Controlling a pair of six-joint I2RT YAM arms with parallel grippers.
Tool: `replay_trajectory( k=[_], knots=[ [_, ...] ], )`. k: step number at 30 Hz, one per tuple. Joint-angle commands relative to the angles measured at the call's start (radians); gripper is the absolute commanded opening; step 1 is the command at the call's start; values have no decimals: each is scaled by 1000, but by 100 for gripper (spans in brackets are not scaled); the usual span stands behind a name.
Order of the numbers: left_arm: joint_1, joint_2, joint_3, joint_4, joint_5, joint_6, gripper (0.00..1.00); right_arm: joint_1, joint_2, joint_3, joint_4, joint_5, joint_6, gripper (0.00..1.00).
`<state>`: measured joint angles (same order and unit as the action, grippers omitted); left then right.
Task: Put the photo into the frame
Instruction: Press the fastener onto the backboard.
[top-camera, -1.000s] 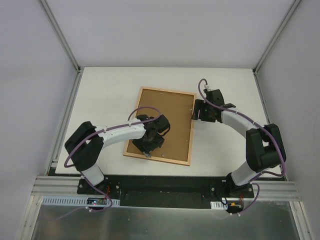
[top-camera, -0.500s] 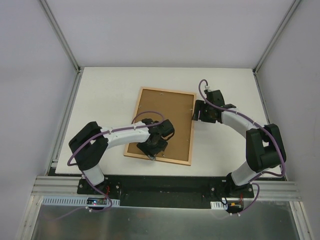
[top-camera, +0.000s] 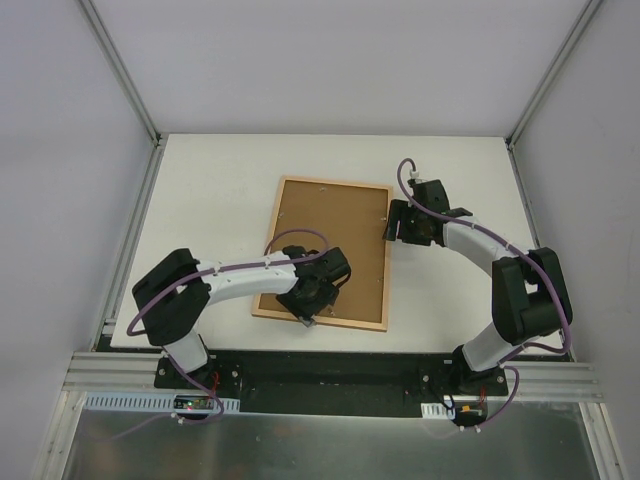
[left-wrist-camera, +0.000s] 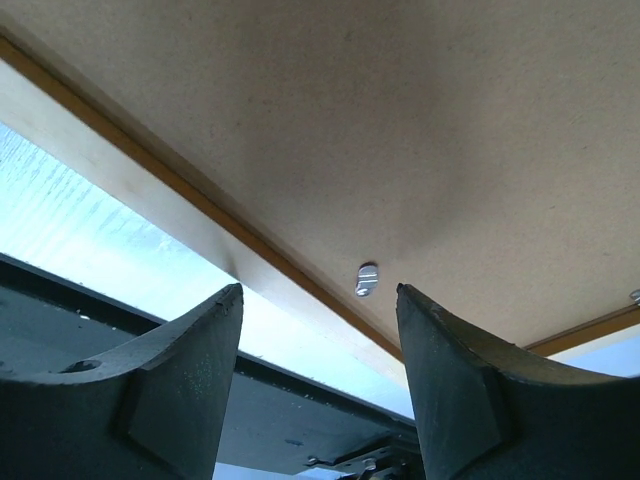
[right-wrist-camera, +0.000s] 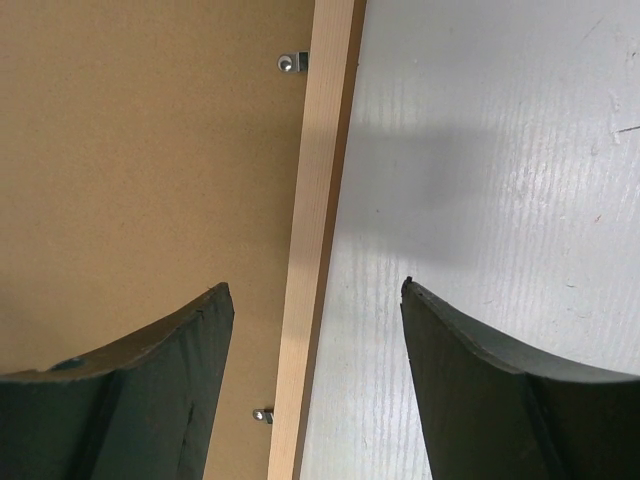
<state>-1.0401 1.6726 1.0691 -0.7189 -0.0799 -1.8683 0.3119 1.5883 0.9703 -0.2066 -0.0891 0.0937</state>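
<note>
Frame (top-camera: 384, 255): lying back-up at centre of table (top-camera: 220, 180), backing board (top-camera: 330, 235) showing; photo not in view.
Left gripper (left-wrist-camera: 318, 290): hovering at frame's 6 o'clock, jaws wide, empty, above tab (left-wrist-camera: 367, 280).
Right gripper (right-wrist-camera: 315, 290): straddling 3 o'clock rail, wide, gripping nothing.
Tip: probably nudging tab with one fingertip, going slowly.

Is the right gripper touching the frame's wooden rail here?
Apart. In the right wrist view the frame's rail runs between the right gripper's open fingers, with backing board showing on one side and table on the other.

Pale wood frame (right-wrist-camera: 318, 200) w/ matt fibreboard backing (right-wrist-camera: 150, 150), shiny metal clips (left-wrist-camera: 367, 279).
</note>
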Motion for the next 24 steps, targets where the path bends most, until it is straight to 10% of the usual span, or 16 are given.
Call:
replay_trajectory(
  k=[1, 24],
  knots=[
    [-31, -48, -44, -14, 2, -54, 62, -7, -47, -1, 29, -11, 12, 70],
    [-40, 56, -34, 30, -49, -112, 57, -7, -80, -22, 39, -12, 17, 70]
  ],
)
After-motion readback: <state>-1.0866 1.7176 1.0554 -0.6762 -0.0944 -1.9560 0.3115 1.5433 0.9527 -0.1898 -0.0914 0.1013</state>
